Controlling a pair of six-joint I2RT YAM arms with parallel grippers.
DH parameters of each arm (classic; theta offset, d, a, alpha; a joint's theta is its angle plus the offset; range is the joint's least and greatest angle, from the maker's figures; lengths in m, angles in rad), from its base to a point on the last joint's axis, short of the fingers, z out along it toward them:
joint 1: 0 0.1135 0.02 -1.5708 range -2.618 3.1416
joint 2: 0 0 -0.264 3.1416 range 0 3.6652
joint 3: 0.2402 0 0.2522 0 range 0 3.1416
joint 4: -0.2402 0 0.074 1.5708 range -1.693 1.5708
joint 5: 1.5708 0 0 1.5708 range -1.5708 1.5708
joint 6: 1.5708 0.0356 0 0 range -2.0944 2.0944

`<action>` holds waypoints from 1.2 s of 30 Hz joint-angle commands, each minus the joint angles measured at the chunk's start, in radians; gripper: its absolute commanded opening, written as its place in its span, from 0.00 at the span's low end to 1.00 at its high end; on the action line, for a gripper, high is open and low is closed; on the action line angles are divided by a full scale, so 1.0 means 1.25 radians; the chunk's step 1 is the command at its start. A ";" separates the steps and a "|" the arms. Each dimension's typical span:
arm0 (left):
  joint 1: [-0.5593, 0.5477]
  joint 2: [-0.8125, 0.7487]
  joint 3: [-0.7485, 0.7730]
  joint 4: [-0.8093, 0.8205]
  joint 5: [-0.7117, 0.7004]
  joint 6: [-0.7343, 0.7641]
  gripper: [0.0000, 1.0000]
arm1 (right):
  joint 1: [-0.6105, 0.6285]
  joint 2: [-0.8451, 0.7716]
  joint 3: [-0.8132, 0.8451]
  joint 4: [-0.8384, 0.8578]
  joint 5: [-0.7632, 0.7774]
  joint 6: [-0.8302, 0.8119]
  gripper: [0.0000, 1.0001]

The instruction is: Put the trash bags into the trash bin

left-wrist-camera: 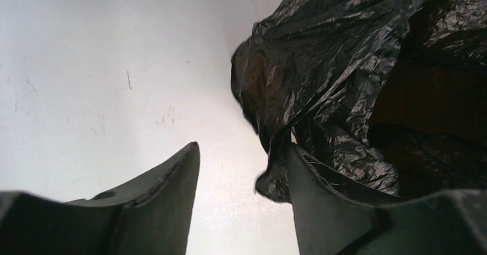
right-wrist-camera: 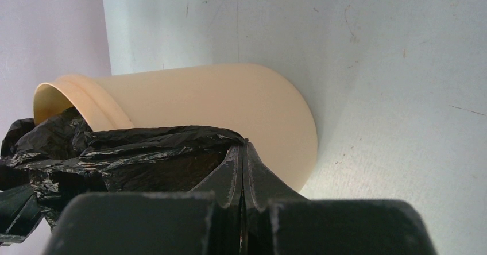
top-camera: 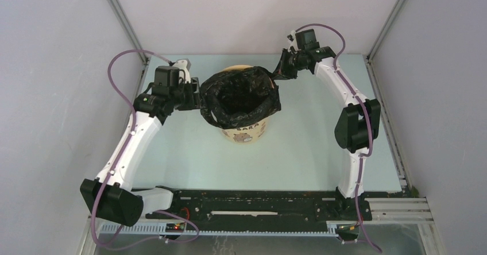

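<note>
The pale yellow trash bin (top-camera: 246, 133) stands upright mid-table, with the black trash bag (top-camera: 241, 97) spread open in its mouth and folded over the rim. My left gripper (top-camera: 199, 99) is at the bag's left rim. In the left wrist view this gripper (left-wrist-camera: 244, 151) is open, and a fold of the bag (left-wrist-camera: 333, 65) hangs against the inner side of its right finger (left-wrist-camera: 321, 203). My right gripper (top-camera: 278, 72) is at the back right rim. Its jaws (right-wrist-camera: 243, 149) are shut on the bag's edge (right-wrist-camera: 115, 157), just outside the bin's wall (right-wrist-camera: 218, 100).
The pale table (top-camera: 298, 151) is enclosed by grey walls and metal corner posts (top-camera: 123, 19). A black rail (top-camera: 258, 206) carrying both arm bases runs along the near edge.
</note>
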 commanded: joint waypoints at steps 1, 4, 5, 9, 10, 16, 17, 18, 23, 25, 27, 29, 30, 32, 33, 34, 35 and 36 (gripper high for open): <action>-0.004 0.001 0.061 0.022 0.009 -0.006 0.65 | 0.013 -0.051 0.014 0.006 -0.003 -0.017 0.00; -0.003 0.012 0.077 0.036 0.015 -0.006 0.72 | 0.020 -0.050 0.037 0.005 -0.003 -0.015 0.00; -0.003 0.020 0.083 0.043 0.028 -0.010 0.71 | 0.023 -0.048 0.044 0.004 -0.005 -0.013 0.00; -0.002 0.074 0.117 0.049 0.056 -0.029 0.57 | 0.023 -0.039 0.062 0.012 -0.016 0.007 0.00; -0.003 0.086 0.124 0.047 0.054 -0.032 0.54 | 0.023 -0.036 0.067 0.011 -0.016 0.010 0.00; 0.010 0.136 0.163 0.050 0.033 -0.048 0.38 | 0.021 -0.007 0.102 -0.006 -0.005 0.006 0.00; 0.017 0.149 0.170 0.051 0.040 -0.056 0.35 | 0.018 -0.002 0.106 -0.006 -0.005 0.008 0.00; 0.025 0.162 0.177 0.051 0.049 -0.066 0.32 | 0.015 0.003 0.107 -0.002 -0.004 0.013 0.00; 0.067 0.228 0.187 0.081 0.134 -0.122 0.22 | -0.006 0.039 0.123 0.014 -0.012 0.052 0.00; 0.079 0.248 0.189 0.090 0.163 -0.135 0.21 | -0.013 0.058 0.140 0.016 -0.027 0.068 0.00; 0.087 0.261 0.186 0.099 0.176 -0.146 0.19 | -0.017 0.073 0.157 0.015 -0.026 0.077 0.00; 0.095 0.274 0.183 0.104 0.180 -0.153 0.17 | -0.029 0.085 0.160 0.026 -0.033 0.105 0.00; 0.098 0.281 0.181 0.104 0.189 -0.156 0.16 | -0.035 0.092 0.157 0.030 -0.038 0.118 0.00; 0.105 0.291 0.173 0.105 0.200 -0.159 0.15 | -0.048 0.107 0.145 0.038 -0.051 0.142 0.00; 0.108 0.297 0.171 0.103 0.203 -0.160 0.13 | -0.054 0.112 0.135 0.040 -0.060 0.147 0.00; 0.110 0.298 0.170 0.102 0.212 -0.161 0.13 | -0.059 0.116 0.124 0.039 -0.068 0.149 0.00; 0.110 0.295 0.169 0.100 0.220 -0.160 0.12 | -0.062 0.117 0.111 0.036 -0.073 0.145 0.00; 0.110 0.287 0.168 0.101 0.229 -0.158 0.12 | -0.064 0.115 0.100 0.033 -0.074 0.139 0.00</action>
